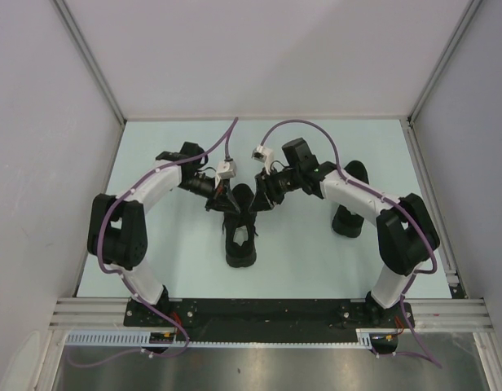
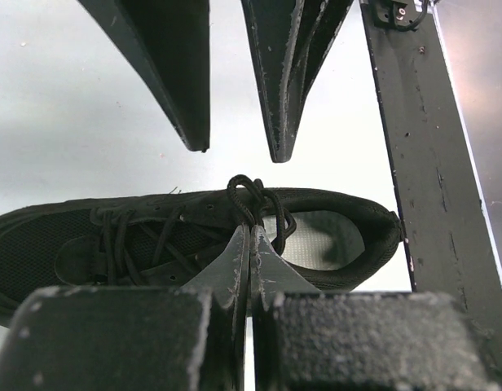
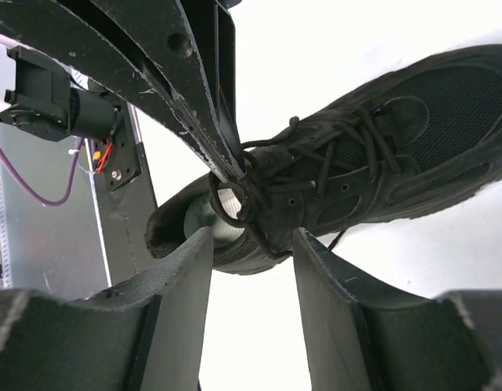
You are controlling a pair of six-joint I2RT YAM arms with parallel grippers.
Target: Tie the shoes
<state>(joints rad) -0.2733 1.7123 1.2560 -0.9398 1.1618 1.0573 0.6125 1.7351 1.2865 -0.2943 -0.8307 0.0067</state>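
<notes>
- The sneaker (image 1: 241,244) lies on its sole near the middle of the table (image 1: 169,155). Its heel is toward the arm bases and its toe points away from them.
- Its grey insole (image 2: 316,236) shows through the collar opening.
- The laces (image 2: 255,195) are bunched into a small loop at the top eyelets, just ahead of that opening.
- The left gripper (image 2: 249,235) reaches the sneaker from its left side. Its fingers are pressed together, with the tips right in the lace bunch. I cannot tell whether a strand is pinched between them.
- The right gripper (image 3: 253,236) is on the sneaker's right side, with its fingers (image 3: 186,277) spread apart and holding nothing.
- In its own wrist view those fingers frame the lace loop and the collar's side next to it. In the left wrist view their tips stop short of the sneaker's far side.
- In the top view the left arm (image 1: 153,183) and right arm (image 1: 353,195) bend inward and meet over the sneaker's front half.
- Beyond the heel, at the table's near edge, runs the black base plate (image 1: 259,314).
</notes>
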